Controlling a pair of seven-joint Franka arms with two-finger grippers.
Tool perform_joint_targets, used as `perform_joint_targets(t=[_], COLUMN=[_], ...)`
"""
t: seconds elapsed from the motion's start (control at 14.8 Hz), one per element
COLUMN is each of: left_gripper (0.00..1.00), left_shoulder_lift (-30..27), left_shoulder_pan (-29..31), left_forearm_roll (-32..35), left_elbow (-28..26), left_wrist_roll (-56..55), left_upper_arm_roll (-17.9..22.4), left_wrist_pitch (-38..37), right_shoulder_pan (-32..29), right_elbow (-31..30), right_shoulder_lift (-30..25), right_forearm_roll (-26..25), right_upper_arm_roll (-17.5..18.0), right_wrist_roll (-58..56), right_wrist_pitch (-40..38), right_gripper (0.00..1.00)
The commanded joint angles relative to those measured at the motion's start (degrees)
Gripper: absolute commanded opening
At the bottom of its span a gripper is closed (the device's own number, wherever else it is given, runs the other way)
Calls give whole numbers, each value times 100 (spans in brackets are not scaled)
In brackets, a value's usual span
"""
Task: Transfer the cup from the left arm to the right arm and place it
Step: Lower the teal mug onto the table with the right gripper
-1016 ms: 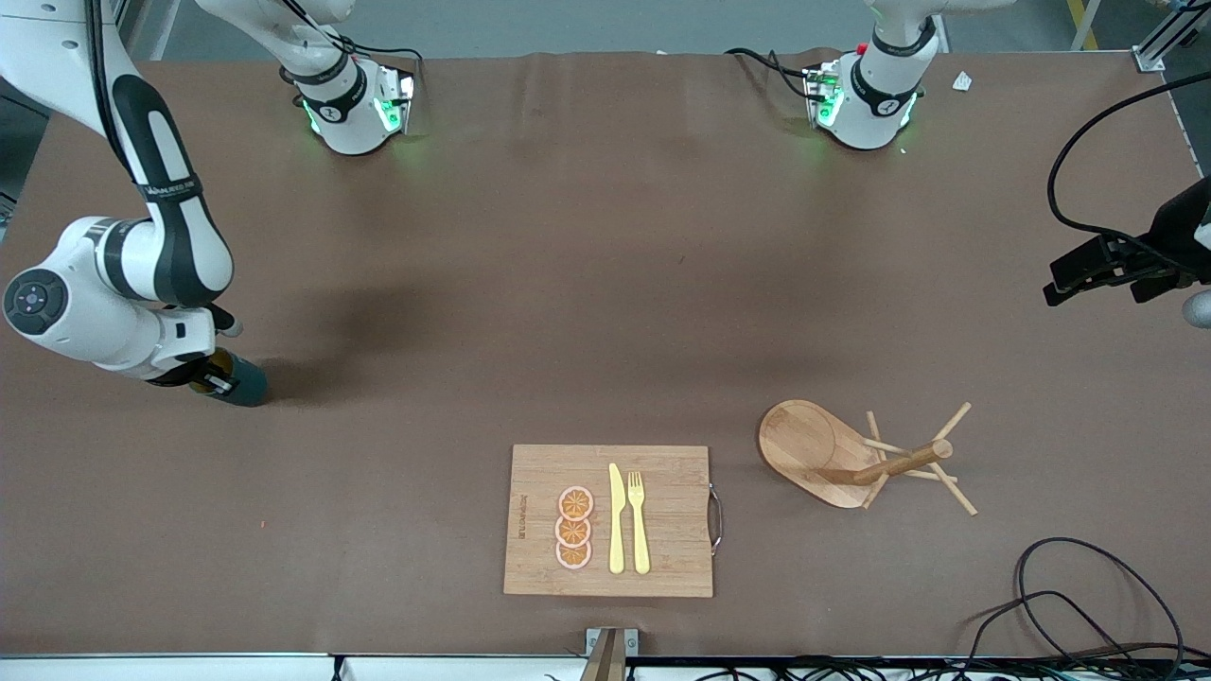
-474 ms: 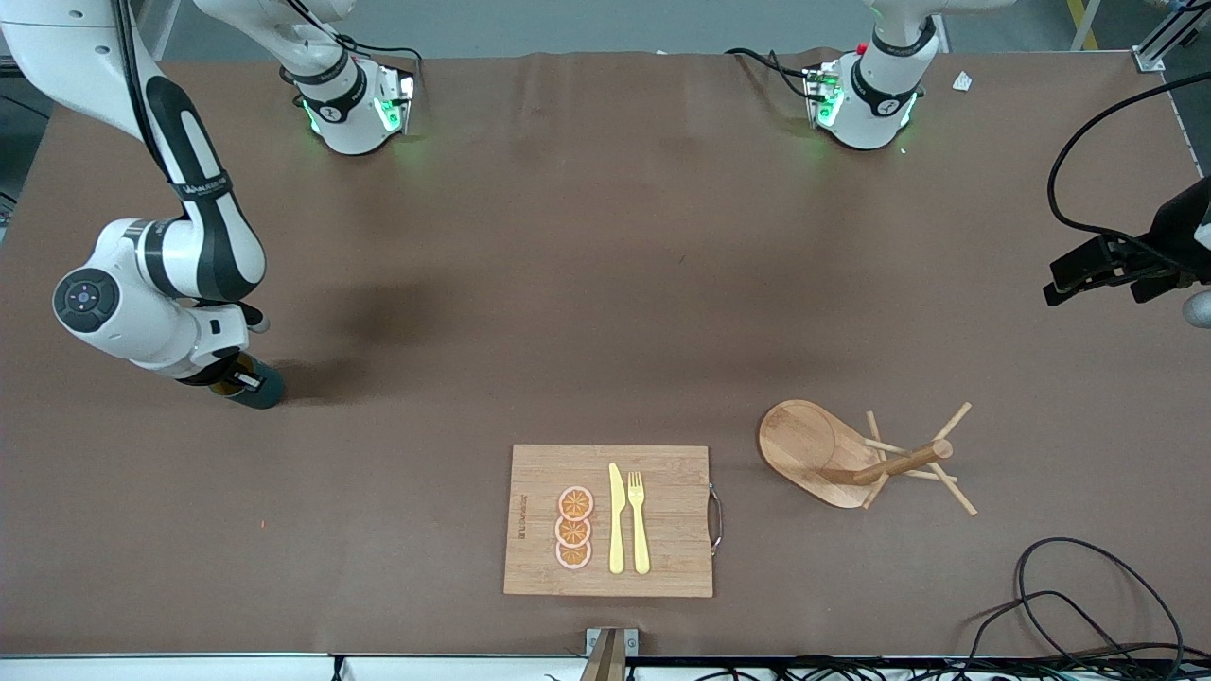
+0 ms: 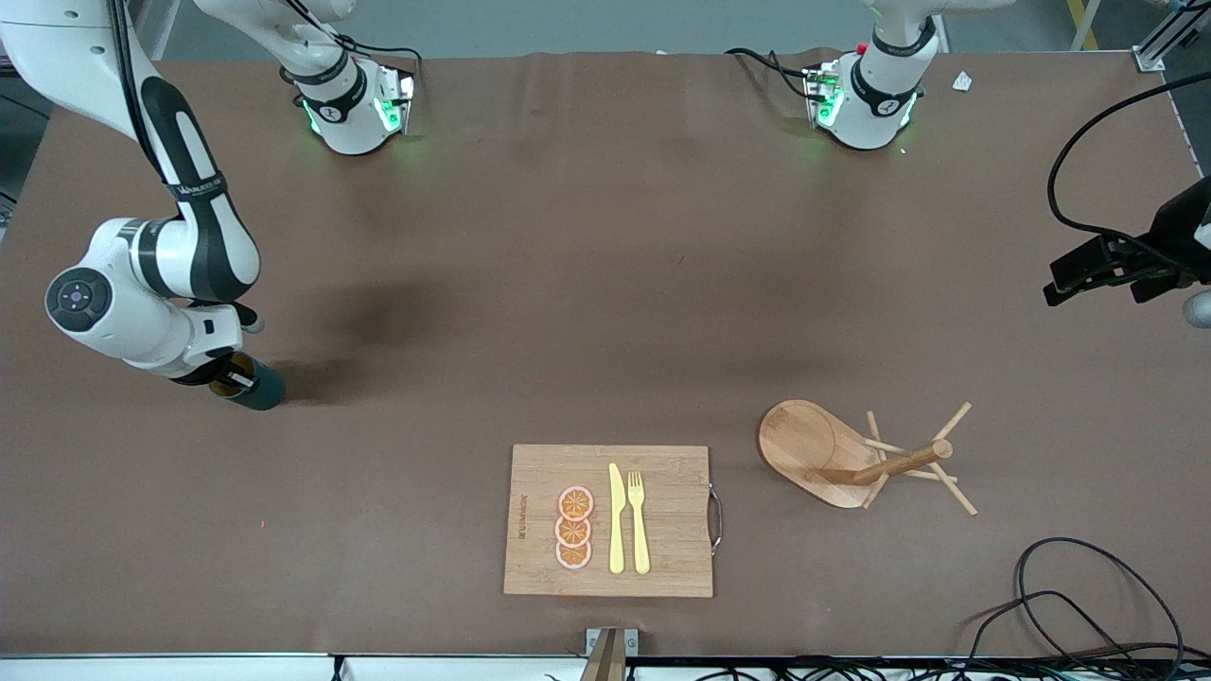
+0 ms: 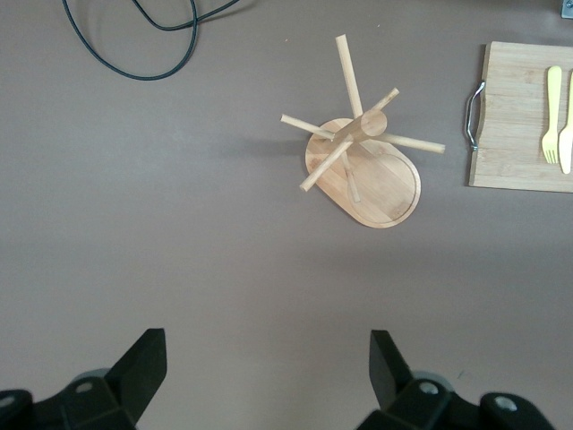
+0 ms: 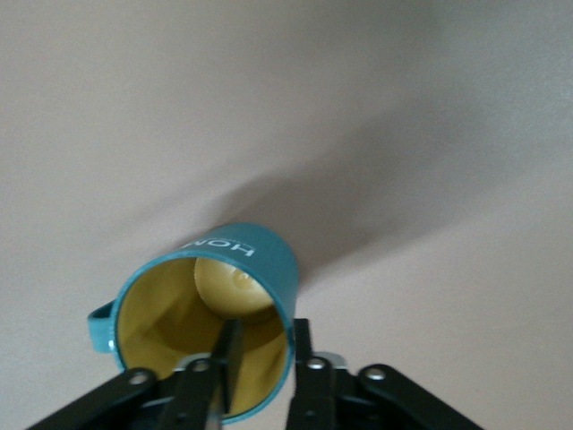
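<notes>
The cup (image 3: 259, 391) is dark teal with a mustard-yellow inside and stands on the table at the right arm's end. In the right wrist view the cup (image 5: 260, 255) has its loop handle to one side. My right gripper (image 3: 233, 378) (image 5: 267, 328) straddles its rim, one finger inside and one outside. The inner finger stands a little off the wall, so the jaws are open. My left gripper (image 3: 1102, 268) (image 4: 269, 367) waits high over the left arm's end of the table, open and empty.
A wooden board (image 3: 662, 530) with orange slices, a yellow knife and a fork lies near the front camera. A wooden mug tree (image 3: 851, 459) (image 4: 363, 157) stands upright beside it, toward the left arm's end. Black cables (image 3: 1088, 596) coil at that corner.
My right arm carried the cup a little toward the table's middle and set it down. Its jaws then parted from the cup's wall. The left arm has not moved.
</notes>
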Motion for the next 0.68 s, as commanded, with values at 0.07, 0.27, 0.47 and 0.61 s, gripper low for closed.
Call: perform_joint_targets(t=[0.07,0.27,0.47,0.61], left_gripper=[100,100,100,100], left_shoulder_lift=[-138,-138,-138,-138], left_shoulder_pan=[-8,-8,1,1], left_forearm_roll=[-8,-8,1,1], left_elbow=[-119,-119,-119,-119], left_wrist_roll=[84,84,84,84], left_upper_arm_roll=[3,3,3,3], left_wrist_pitch=[5,5,5,5], right_shoulder_pan=[-85,-138,-156,-147], right_elbow=[-189,-145,65,241], right_shoulder_lift=[-156,-252,-384,-506], right_forearm_roll=[126,126,153,188], right_upper_arm_roll=[12,3,3,12], right_wrist_roll=[-914,-914,-940,-879], right_wrist_pitch=[199,146,-256,-582], right_gripper=[100,100,100,100])
